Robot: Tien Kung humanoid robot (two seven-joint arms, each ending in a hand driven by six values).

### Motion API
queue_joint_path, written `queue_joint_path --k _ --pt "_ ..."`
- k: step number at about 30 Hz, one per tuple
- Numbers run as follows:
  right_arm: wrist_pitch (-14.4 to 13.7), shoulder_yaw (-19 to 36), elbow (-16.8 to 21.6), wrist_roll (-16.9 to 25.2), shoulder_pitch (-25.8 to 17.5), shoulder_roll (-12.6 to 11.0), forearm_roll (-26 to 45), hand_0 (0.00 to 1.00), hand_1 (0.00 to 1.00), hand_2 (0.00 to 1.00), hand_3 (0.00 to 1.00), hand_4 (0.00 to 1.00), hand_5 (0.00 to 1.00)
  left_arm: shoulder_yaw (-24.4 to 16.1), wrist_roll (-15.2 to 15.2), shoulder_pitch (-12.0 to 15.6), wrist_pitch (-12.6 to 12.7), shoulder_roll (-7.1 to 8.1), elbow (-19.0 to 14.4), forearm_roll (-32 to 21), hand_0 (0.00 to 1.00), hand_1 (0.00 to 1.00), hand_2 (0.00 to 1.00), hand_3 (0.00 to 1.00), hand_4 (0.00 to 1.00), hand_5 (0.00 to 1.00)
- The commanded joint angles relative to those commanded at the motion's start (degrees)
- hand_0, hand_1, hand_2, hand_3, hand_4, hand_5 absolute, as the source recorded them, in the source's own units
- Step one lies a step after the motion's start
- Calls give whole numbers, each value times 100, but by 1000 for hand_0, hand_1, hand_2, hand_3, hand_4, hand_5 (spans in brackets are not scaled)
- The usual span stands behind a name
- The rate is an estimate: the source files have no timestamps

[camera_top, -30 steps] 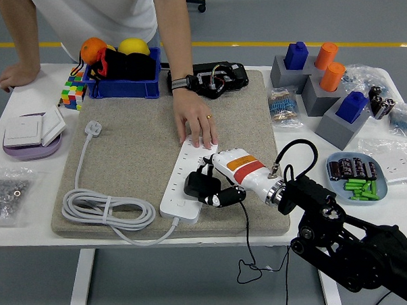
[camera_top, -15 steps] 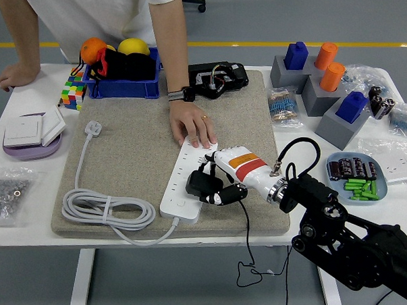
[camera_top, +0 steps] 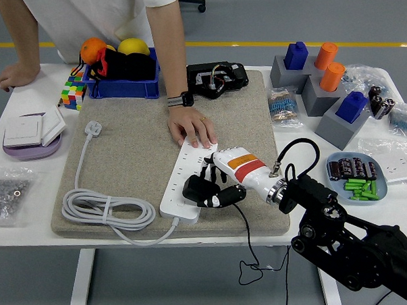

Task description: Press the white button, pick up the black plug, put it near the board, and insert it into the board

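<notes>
One robot hand [camera_top: 219, 183], the right, curls its fingers around the black plug [camera_top: 197, 189] and holds it low over the near half of the white power strip [camera_top: 186, 185], evidently to line its pins up with a socket. At the strip's far end a person's hand [camera_top: 189, 129] presses down flat, probably to keep the board from sliding on the grey mat [camera_top: 129, 149] during insertion. Whether the plug touches the strip is unclear. No left arm shows.
</notes>
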Motion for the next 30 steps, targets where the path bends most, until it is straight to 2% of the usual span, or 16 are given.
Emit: queue_joint_path --k 1,17,18,30 --pt "-6 -2 -2 -3 1 2 -3 186 231 305 406 992 318 -4 0 -1 1 0 0 2 624 632 640 694 588 373" --pt "-170 -43 -71 -20 5 33 -34 180 236 321 407 998 332 -22 9 1 0 -2 0 34 625 631 640 694 588 373" --pt "-183 -43 -82 -17 3 40 -42 267 267 351 424 998 331 -23 9 1 0 -3 0 35 624 631 640 694 589 373" --pt "-323 -62 -202 50 1 67 -90 305 283 355 427 998 335 -8 13 -3 0 -7 0 31 624 631 640 694 588 373"
